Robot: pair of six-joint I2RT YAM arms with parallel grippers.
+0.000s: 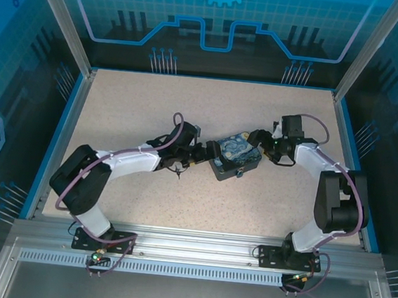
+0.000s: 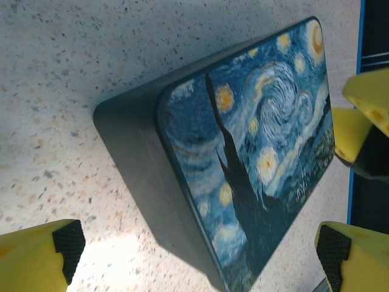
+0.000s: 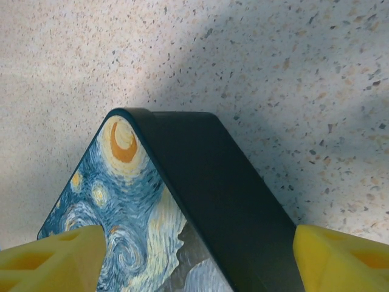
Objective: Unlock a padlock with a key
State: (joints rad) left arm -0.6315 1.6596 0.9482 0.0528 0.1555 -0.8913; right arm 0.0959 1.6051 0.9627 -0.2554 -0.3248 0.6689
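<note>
A dark-blue box with a Starry Night print [image 1: 235, 156] lies mid-table. My left gripper [image 1: 211, 152] stands open at its left end. In the left wrist view the box [image 2: 255, 152] has its near corner between the wide-apart fingertips [image 2: 61, 249] of that gripper [image 2: 200, 261], with no contact visible. My right gripper [image 1: 258, 139] is partly closed at the far right corner. Its yellow fingers [image 3: 55, 258] straddle the box corner [image 3: 200, 201], one over the lid. A tiny pale thing on the box's near side [image 1: 241, 173] may be the padlock. A thin dark sliver [image 1: 177, 173], perhaps the key, lies under the left wrist.
The speckled beige tabletop [image 1: 189, 106] has a blue rim [image 1: 68, 115] on the left, right and far sides. An aluminium rail [image 1: 190, 243] carrying both arm bases runs along the near edge. Open surface stretches behind and in front of the box.
</note>
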